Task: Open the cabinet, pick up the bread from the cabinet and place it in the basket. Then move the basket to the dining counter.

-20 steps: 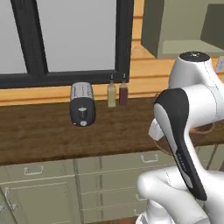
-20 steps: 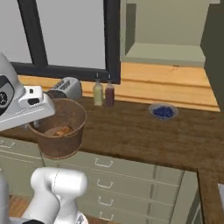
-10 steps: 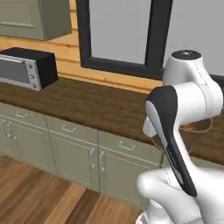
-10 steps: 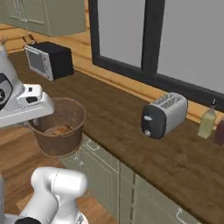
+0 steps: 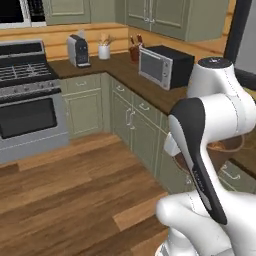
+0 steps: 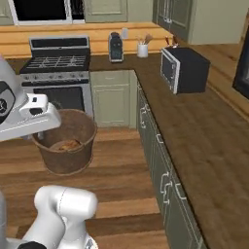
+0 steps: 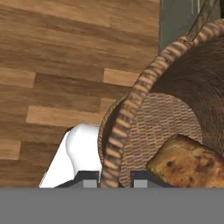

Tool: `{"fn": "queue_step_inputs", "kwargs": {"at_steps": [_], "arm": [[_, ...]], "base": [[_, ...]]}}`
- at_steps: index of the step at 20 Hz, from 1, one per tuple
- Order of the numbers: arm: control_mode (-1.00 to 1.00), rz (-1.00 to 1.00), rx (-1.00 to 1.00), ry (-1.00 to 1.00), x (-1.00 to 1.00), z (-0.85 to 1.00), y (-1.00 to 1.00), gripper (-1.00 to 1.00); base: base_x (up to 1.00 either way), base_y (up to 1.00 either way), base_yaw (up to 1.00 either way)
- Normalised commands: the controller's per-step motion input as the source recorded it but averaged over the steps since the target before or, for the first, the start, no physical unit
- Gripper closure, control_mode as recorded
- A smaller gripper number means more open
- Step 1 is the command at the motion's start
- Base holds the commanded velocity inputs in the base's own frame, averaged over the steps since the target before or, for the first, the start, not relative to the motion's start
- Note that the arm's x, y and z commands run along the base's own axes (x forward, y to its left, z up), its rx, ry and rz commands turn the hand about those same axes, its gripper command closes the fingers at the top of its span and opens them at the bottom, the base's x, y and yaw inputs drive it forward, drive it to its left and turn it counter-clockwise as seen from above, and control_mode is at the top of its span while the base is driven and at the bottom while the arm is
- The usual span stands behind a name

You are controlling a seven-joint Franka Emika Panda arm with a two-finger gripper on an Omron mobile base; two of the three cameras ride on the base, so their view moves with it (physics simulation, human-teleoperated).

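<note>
Dark wood counter (image 6: 204, 146) runs along the green cabinets, with a black microwave (image 6: 185, 69) sitting on it. Round the corner beside the stove (image 6: 58, 63), a coffee machine (image 6: 115, 47) and a white utensil cup (image 6: 142, 50) stand near each other. Below, wooden plank floor (image 5: 75, 190) lies bare.

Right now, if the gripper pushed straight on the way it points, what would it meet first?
The gripper straddles the basket rim, so it would meet the basket itself first, though depth is unclear. The bread lies beside that line.
</note>
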Motion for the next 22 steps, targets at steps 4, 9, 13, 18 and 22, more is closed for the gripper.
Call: {"fn": "queue_step_inputs", "kwargs": {"at_steps": [4, 9, 13, 18, 22], "arm": [[1.0, 0.0, 0.0, 0.0, 0.0, 0.0, 0.0, 1.0], [1.0, 0.0, 0.0, 0.0, 0.0, 0.0, 0.0, 1.0], [1.0, 0.0, 0.0, 0.0, 0.0, 0.0, 0.0, 1.0], [1.0, 0.0, 0.0, 0.0, 0.0, 0.0, 0.0, 1.0], [1.0, 0.0, 0.0, 0.0, 0.0, 0.0, 0.0, 1.0]], "base": [[0.0, 0.43, 0.97], [0.0, 0.49, 0.93], [0.0, 0.49, 0.93], [0.0, 0.41, 0.93], [0.43, 0.09, 0.81]]}}
